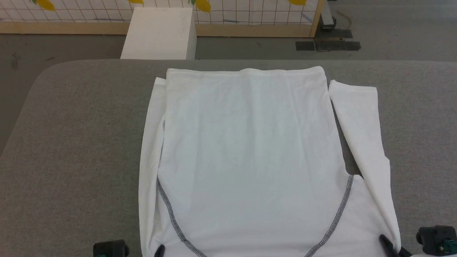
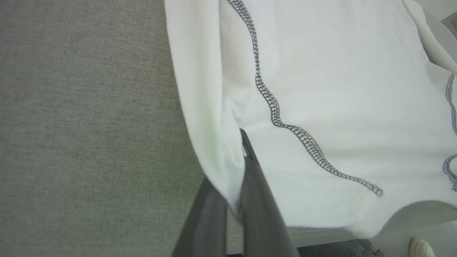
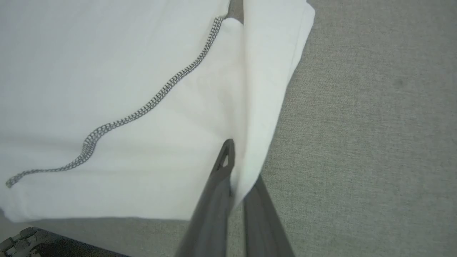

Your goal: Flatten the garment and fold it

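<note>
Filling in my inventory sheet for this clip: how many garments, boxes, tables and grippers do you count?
garment, white: 1
box, white: 1
table, grey: 1
grippers: 2, left gripper and right gripper, fingers shut on the garment
Total: 5

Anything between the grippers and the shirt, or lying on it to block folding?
Nothing visible. The left gripper and right gripper each pinch the garment at its near corners; nothing lies on it.

White soft-fabric long-sleeved shirt: collar end cut by head view's bottom edge; folds hide one fingertip of left tool, right tool.
</note>
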`<state>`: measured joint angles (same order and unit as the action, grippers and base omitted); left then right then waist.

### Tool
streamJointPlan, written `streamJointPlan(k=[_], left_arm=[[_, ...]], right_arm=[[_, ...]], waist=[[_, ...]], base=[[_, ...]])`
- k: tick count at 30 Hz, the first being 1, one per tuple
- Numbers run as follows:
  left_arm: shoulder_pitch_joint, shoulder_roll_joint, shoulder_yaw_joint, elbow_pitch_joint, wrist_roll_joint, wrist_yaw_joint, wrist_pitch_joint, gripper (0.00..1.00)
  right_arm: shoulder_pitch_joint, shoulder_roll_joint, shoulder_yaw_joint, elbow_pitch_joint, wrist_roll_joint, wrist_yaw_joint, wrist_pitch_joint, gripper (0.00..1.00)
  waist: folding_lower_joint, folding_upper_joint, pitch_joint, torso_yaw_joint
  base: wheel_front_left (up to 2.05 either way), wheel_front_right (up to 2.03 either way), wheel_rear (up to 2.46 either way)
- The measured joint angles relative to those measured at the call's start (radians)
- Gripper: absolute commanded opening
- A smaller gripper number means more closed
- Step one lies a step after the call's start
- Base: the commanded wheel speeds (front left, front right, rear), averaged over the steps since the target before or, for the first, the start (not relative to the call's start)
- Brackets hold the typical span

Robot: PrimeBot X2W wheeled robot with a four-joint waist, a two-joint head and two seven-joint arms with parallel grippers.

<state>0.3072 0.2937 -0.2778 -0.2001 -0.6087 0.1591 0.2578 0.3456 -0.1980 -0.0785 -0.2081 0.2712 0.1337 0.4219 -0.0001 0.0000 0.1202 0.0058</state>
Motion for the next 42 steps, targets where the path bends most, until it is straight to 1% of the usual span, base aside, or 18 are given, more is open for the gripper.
streamJointPlan(k=[5,11,15,16,18,19,20,21,22,23,27,29,34,36,37,39,40,42], left_arm=[[-0.019,-0.02,0.0,0.053,-0.008,-0.009,-0.025,0.0],[-0.103,-0.039,-0.022,0.177,-0.04,-0.041,-0.012,0.0],[-0.151,-0.045,-0.028,0.237,-0.045,-0.045,0.005,0.0],[-0.159,-0.047,-0.027,0.25,-0.045,-0.045,0.005,0.0],[-0.17,-0.048,-0.029,0.267,-0.044,-0.045,0.005,0.0],[-0.174,-0.05,-0.028,0.275,-0.044,-0.044,0.005,0.13],[-0.177,-0.052,-0.028,0.282,-0.044,-0.044,0.006,0.35],[-0.178,-0.053,-0.029,0.284,-0.044,-0.044,0.008,0.73],[-0.178,-0.055,-0.026,0.285,-0.047,-0.043,0.008,1.0],[-0.177,-0.06,-0.021,0.284,-0.054,-0.038,0.007,1.0],[-0.163,-0.075,-0.013,0.245,-0.07,-0.031,0.005,1.0],[-0.148,-0.073,0.0,0.216,-0.079,-0.02,0.005,1.0],[-0.07,-0.034,0.049,0.098,-0.095,0.03,0.014,1.0],[-0.056,-0.025,0.088,0.04,-0.08,0.061,-0.03,1.0],[-0.057,-0.026,0.114,0.007,-0.06,0.082,-0.069,1.0],[-0.058,-0.028,0.152,-0.036,-0.026,0.11,-0.143,1.0],[-0.059,-0.033,0.165,-0.052,-0.011,0.119,-0.186,1.0],[-0.062,-0.052,0.176,-0.073,0.009,0.117,-0.264,1.0]], right_arm=[[-0.007,-0.001,0.021,0.034,-0.006,-0.001,-0.004,0.0],[-0.059,-0.009,0.052,0.121,-0.013,-0.001,-0.015,0.0],[-0.09,-0.012,0.06,0.183,-0.016,-0.001,-0.019,0.0],[-0.097,-0.013,0.062,0.196,-0.016,-0.001,-0.024,0.0],[-0.109,-0.012,0.065,0.217,-0.017,-0.001,-0.027,0.06],[-0.113,-0.011,0.066,0.226,-0.017,-0.001,-0.027,0.14],[-0.116,-0.01,0.066,0.234,-0.017,-0.001,-0.027,0.31],[-0.117,-0.01,0.067,0.236,-0.017,-0.001,-0.027,0.48],[-0.118,-0.01,0.067,0.237,-0.016,-0.001,-0.027,0.74],[-0.118,-0.008,0.065,0.236,-0.012,-0.001,-0.026,1.0],[-0.115,-0.007,0.054,0.202,0.016,-0.001,-0.004,1.0],[-0.108,-0.007,0.037,0.167,0.034,-0.001,0.019,1.0],[-0.069,0.005,-0.04,0.037,0.075,-0.001,0.107,1.0],[-0.058,0.016,-0.088,-0.026,0.065,-0.001,0.114,1.0],[-0.058,0.022,-0.124,-0.062,0.044,-0.001,0.099,1.0],[-0.062,0.025,-0.165,-0.122,-0.011,-0.002,0.052,1.0],[-0.065,0.026,-0.169,-0.148,-0.034,-0.002,0.023,1.0],[-0.074,0.061,-0.179,-0.179,-0.042,-0.002,-0.027,1.0]], waist=[[0.0,0.0,0.022,0.005],[0.0,0.0,0.05,0.01],[0.0,0.0,0.055,0.012],[0.0,0.0,0.055,0.011],[0.0,0.0,0.055,0.008],[0.0,0.0,0.053,0.007],[0.0,0.0,0.052,0.006],[0.0,0.0,0.05,0.005],[0.0,0.0,0.048,0.004],[0.0,0.0,0.046,0.003],[0.0,0.0,0.036,0.001],[0.0,0.0,0.031,0.001],[0.0001,0.0,0.013,0.006],[0.0001,0.0,0.007,0.009],[0.0001,0.0,0.003,0.011],[0.0001,0.0,-0.003,0.014],[0.0001,0.0,-0.006,0.016],[0.0001,0.0,-0.012,0.017]], base=[[0.0,0.0,0.0],[0.0,0.0,0.0],[0.0,0.0,0.0],[0.0,0.0,0.0],[0.0,0.0,0.0],[0.0,0.0,0.0],[0.0,0.0,0.0],[0.0,0.0,0.0],[0.0,0.0,0.0],[0.0,0.0,0.0],[0.0,0.0,0.0],[0.0,0.0,0.0],[0.0,0.0,0.0],[0.0,0.0,0.0],[0.0,0.0,0.0],[0.0,0.0,0.0],[0.0,0.0,0.0],[0.0,0.0,0.0]])
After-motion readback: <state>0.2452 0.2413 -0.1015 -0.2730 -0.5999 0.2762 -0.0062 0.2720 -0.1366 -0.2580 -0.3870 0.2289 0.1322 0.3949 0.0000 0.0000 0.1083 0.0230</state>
